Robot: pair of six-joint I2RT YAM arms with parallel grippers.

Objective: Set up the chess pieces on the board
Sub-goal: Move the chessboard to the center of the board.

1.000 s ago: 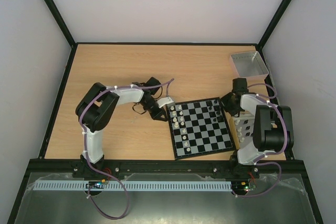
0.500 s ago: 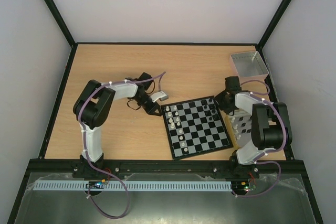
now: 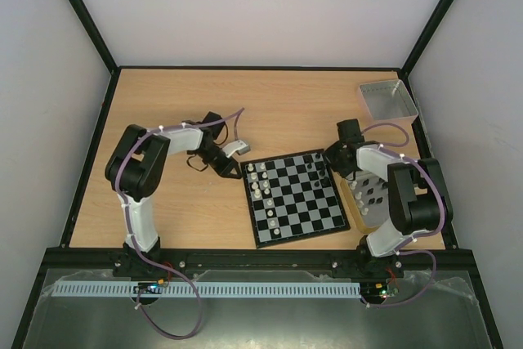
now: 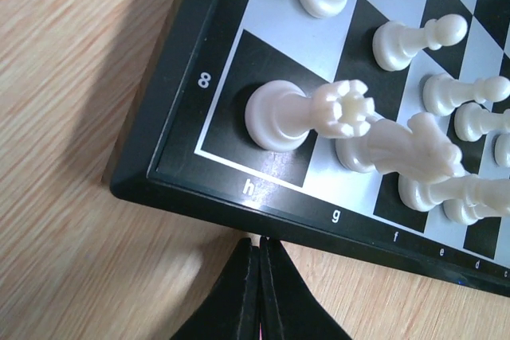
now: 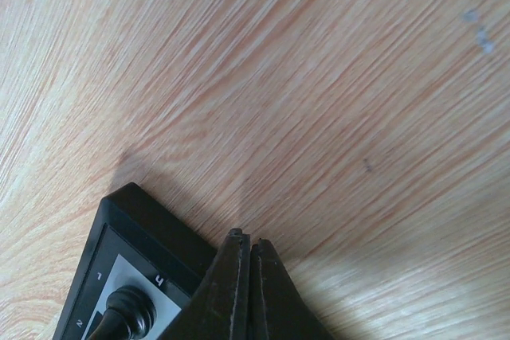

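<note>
Chessboard (image 3: 304, 202) lies slightly skewed on the wooden tabletop (image 3: 180, 104) in the top view, between the two arms. White pieces (image 3: 260, 185) crowd its left files, and a few black pieces (image 3: 319, 171) stand near its far right corner. The left gripper (image 3: 237, 172) sits low just off the board's far left corner, jaws pressed together and holding nothing. Its arm rises from the base, folds at the elbow and reaches rightward with the wrist dropped toward that corner. The right gripper (image 3: 329, 161) is likewise closed and empty, just beside the far right corner. That arm doubles back over a gold-tan tin (image 3: 357, 212) holding more pieces, its forearm pointing left. A grey tray (image 3: 388, 100) rests at the table's far right, well apart from the board.

In the left wrist view, the left gripper (image 4: 260, 243) has its fingertips together, pointing at the board's dark border by the letter h. Whether they touch it cannot be told. A white rook (image 4: 279, 113) stands on the corner square just beyond, with a knight (image 4: 414, 145) next to it and pawns (image 4: 418, 37) in the next row.

In the right wrist view, the right gripper (image 5: 245, 238) holds its fingers together over bare wood, just beside the board's corner. A black piece (image 5: 131, 308) stands on that corner square.
</note>
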